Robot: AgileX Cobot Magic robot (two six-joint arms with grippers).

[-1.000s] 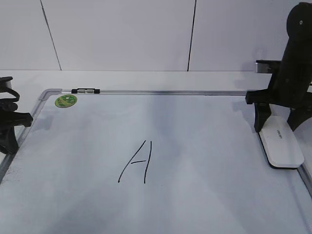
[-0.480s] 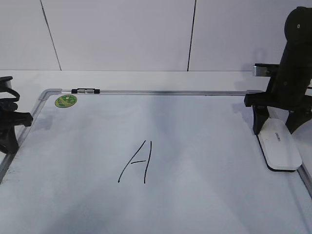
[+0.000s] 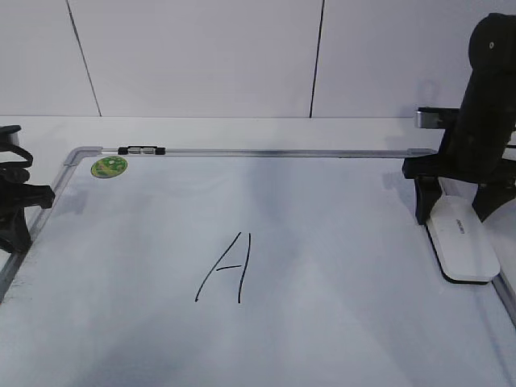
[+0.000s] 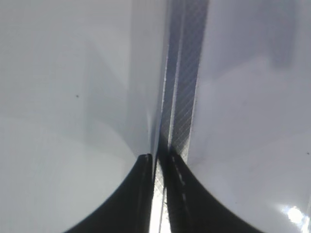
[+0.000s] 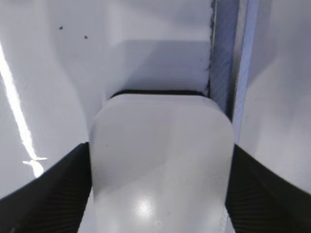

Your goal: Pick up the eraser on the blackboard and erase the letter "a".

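Observation:
The white eraser lies at the right edge of the blackboard, black underside down. My right gripper straddles its far end, with a finger pressed on each long side. In the right wrist view the eraser fills the space between the jaws. A tall capital "A" is drawn mid-board. No small letter "a" shows anywhere. My left gripper is shut and rests at the board's left frame; its wrist view shows the jaws together over the frame strip.
A round green sticker sits in the board's far left corner. A small black-and-white clip sits on the far frame rail. The board's right frame runs just beside the eraser. A white panelled wall stands behind.
My right gripper and the eraser have shifted slightly left and turned a little over the last second. The left arm has not moved.

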